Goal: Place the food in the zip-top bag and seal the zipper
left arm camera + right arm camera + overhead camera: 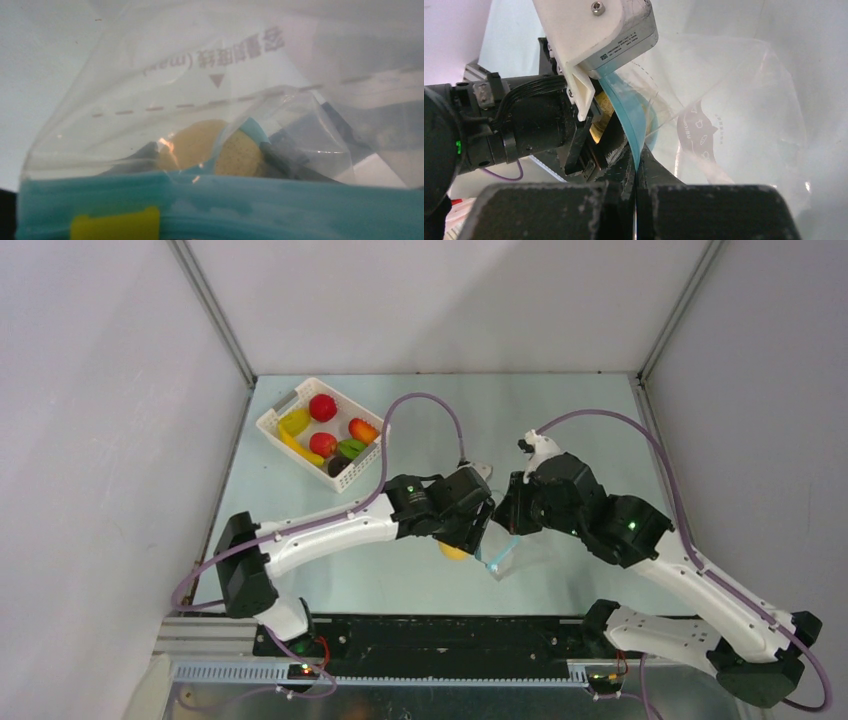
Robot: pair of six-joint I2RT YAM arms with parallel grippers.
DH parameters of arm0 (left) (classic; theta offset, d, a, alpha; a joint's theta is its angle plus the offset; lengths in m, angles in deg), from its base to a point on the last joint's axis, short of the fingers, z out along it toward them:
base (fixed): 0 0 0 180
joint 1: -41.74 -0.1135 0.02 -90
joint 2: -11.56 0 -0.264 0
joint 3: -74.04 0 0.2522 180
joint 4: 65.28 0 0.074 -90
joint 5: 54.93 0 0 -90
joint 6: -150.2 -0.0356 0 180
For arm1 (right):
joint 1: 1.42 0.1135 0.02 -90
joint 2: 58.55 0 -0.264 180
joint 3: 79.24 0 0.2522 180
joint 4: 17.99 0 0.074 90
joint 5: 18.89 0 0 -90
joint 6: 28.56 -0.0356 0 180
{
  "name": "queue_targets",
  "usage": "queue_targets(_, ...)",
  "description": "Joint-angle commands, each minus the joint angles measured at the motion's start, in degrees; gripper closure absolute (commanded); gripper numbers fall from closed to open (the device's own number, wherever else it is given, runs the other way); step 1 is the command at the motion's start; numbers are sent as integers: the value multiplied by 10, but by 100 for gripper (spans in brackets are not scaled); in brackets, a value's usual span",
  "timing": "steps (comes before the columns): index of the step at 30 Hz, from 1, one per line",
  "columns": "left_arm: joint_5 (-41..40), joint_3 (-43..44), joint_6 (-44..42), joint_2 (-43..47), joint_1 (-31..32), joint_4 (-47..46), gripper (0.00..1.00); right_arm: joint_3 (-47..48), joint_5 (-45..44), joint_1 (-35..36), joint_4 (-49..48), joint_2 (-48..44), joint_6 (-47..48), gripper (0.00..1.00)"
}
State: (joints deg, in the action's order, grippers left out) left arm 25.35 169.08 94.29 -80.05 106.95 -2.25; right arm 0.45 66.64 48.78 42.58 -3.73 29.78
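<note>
The zip-top bag (pixel 734 115) hangs above the table between the two arms, mouth up and held open. The right gripper (pixel 636 167) is closed tight on the light blue zipper (pixel 280 210), pinching one lip of the mouth. The left gripper (pixel 598 135) appears clamped on a yellow speckled toy fruit (pixel 200 145) right at the opening; from its own wrist the fruit shows only through the clear film, so how far inside it sits is unclear. The other toy fruits (pixel 323 407) lie in the white slotted basket (pixel 275 420), well apart at the back left. The bag looks thin, limp and slippery, likely to fold or slide, so the stiffer zipper strip is the sound place to grip; the glossy fruit seems light and hard, best taken across its middle
</note>
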Motion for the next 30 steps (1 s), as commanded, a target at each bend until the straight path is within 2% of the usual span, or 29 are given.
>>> queue_targets(1,33,-25,5,38,0,-53,68,-3,18,-4,-117,-31,3,98)
queue_targets(5,-11,-16,15,25,-5,9,70,-45,48,-6,-168,-80,26,98)
queue_targets(8,-33,-23,18,23,-6,26,71,-99,81,-9,-233,-131,60,95)
queue_targets(10,-38,-29,16,25,-7,37,71,-114,84,-14,-240,-150,75,95)
queue_targets(15,-88,-44,18,33,-10,85,72,-115,60,-29,-183,-164,91,96)
queue_targets(18,-103,-59,21,38,-15,103,72,-111,27,-35,-140,-159,102,100)
queue_targets(21,-110,-65,26,39,-21,114,73,-109,-3,-37,-104,-143,110,100)
queue_targets(27,-103,-48,28,56,-24,118,74,-108,-17,-34,-86,-107,110,100)
queue_targets(30,-71,-28,25,77,-24,91,74,-109,2,-26,-100,-91,108,100)
